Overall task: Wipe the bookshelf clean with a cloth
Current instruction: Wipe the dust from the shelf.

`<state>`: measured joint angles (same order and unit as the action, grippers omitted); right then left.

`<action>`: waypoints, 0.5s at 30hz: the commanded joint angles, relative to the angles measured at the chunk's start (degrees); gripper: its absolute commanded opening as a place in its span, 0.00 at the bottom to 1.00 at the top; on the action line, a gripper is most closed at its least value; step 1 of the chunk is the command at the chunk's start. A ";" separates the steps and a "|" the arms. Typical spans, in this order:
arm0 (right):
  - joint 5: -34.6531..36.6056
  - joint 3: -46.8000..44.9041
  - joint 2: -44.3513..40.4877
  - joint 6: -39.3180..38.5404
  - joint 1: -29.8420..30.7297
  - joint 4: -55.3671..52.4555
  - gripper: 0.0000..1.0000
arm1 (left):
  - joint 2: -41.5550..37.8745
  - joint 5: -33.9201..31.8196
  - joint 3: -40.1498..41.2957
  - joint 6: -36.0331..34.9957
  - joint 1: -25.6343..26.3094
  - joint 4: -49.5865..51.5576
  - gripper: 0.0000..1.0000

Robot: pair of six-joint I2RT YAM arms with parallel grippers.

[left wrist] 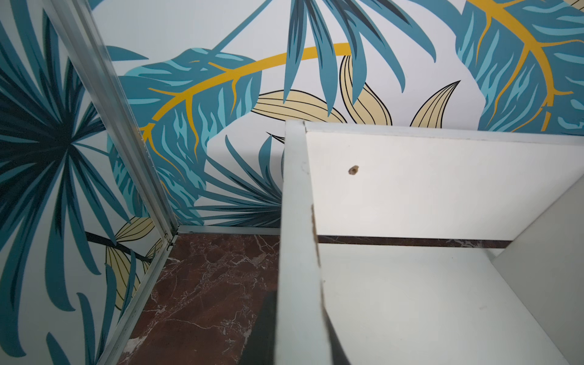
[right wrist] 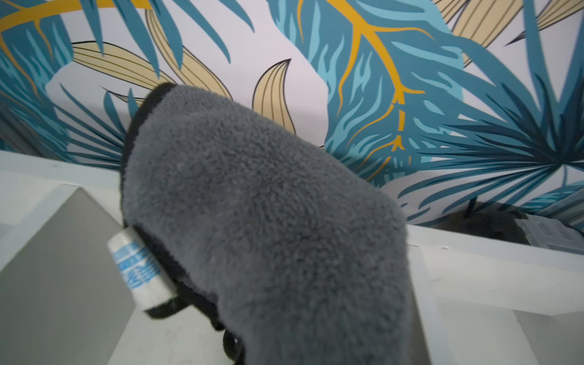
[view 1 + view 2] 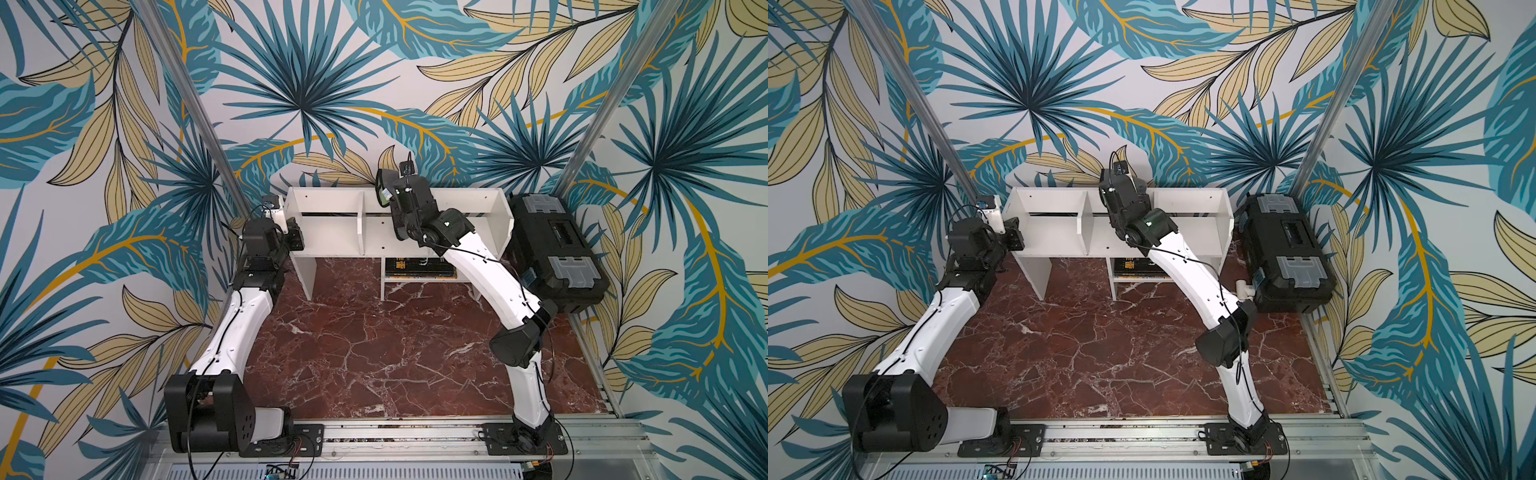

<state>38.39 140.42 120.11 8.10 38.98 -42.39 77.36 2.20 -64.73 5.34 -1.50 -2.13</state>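
Observation:
The white bookshelf (image 3: 332, 235) (image 3: 1054, 232) stands at the back of the table against the leaf-patterned wall. My left gripper (image 3: 293, 237) (image 3: 1013, 232) is shut on its left side panel (image 1: 297, 252); a dark finger (image 1: 265, 331) shows on each side of that board. The right gripper (image 3: 388, 197) is shut on the dark grey cloth (image 3: 381, 187) (image 2: 268, 221), which drapes over the jaws and hides them. The cloth is up at the back board's top edge, over the middle compartment near the left divider. Its white tag (image 2: 139, 271) hangs at one side. Whether it touches the board is unclear.
A black toolbox (image 3: 557, 245) (image 3: 1287, 249) with grey latches lies right of the shelf. Dark books (image 3: 419, 268) sit in the lower cubby. A small white pipe fitting (image 3: 1244, 289) lies by the toolbox. Red marble tabletop (image 3: 374, 353) stretches in front; aluminium posts (image 3: 195, 108) flank the shelf.

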 commanded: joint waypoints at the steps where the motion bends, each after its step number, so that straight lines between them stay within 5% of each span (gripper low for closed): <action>1: 4.47 1.07 -2.66 -0.91 0.18 -0.68 0.00 | 0.24 3.51 2.15 8.01 -0.25 5.48 0.00; 15: -18.67 3.43 1.42 4.24 2.02 -0.60 0.00 | 0.43 4.13 2.32 8.37 -0.26 5.12 0.00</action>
<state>25.06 144.92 121.32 9.32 40.60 -42.54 77.36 2.20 -64.73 5.34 -1.50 -2.13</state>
